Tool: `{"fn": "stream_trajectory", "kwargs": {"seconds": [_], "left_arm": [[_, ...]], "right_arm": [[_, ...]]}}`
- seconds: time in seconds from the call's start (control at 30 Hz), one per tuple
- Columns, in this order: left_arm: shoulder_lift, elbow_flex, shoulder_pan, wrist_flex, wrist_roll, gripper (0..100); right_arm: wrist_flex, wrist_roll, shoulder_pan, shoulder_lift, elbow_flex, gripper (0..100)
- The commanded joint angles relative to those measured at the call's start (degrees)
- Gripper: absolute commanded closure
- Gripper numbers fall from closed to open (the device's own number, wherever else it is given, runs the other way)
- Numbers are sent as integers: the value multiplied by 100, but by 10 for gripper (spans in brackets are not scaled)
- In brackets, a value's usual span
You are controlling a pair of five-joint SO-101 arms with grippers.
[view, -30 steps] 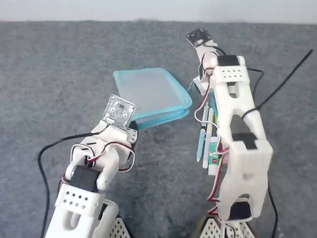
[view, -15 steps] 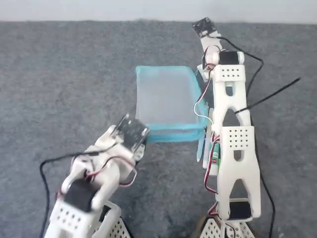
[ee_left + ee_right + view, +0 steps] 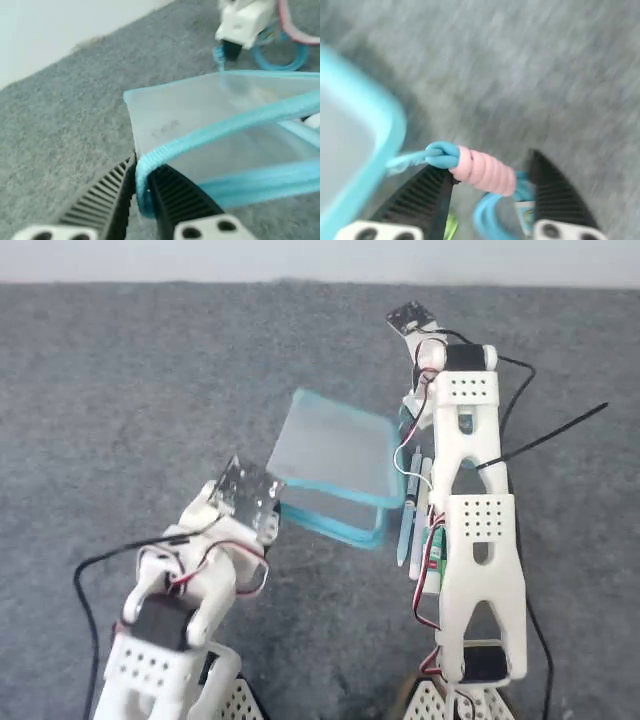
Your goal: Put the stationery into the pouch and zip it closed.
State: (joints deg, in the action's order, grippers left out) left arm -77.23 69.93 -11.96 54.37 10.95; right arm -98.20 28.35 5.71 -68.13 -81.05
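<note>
High view: the pouch, seemingly soft and light, sits tilted at centre, with pens at its four o'clock.

Left wrist view: the left gripper is clenched on its corner binding, likely the firmest hold.

Right wrist view: the right gripper stands released around the pink zip pull.
</note>
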Motion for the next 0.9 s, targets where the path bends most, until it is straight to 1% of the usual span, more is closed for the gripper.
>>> {"fn": "stream_trajectory", "kwargs": {"seconds": [0.0,0.07,0.13,0.23,0.3,0.43,0.57,0.63,0.77,0.87], "left_arm": [[730,-75,501,-888,-158,991],[967,-57,633,-1108,-237,991],[1116,31,782,-1345,-378,991],[1380,110,949,-1688,-396,991],[1591,119,1020,-1881,-431,991],[2145,119,1178,-2312,-809,991],[2664,110,1389,-2840,-1081,991],[2831,92,1503,-2998,-1108,990],[3077,-66,1662,-3007,-1116,990],[3095,-57,1653,-3015,-1090,990]], "right_arm": [[-497,-237,-31,1015,-334,608],[-497,-642,-66,1279,-325,608],[-505,-853,-66,1578,-193,608],[-505,-1055,-22,2202,563,608],[-505,-1196,-13,2765,1363,608],[-488,-1336,-57,3934,3341,608],[-382,-1196,4,4936,5292,608],[-171,-1125,57,5402,6136,608],[514,-1231,-40,6185,7736,608],[1103,-1231,-66,6607,8905,608]]}}
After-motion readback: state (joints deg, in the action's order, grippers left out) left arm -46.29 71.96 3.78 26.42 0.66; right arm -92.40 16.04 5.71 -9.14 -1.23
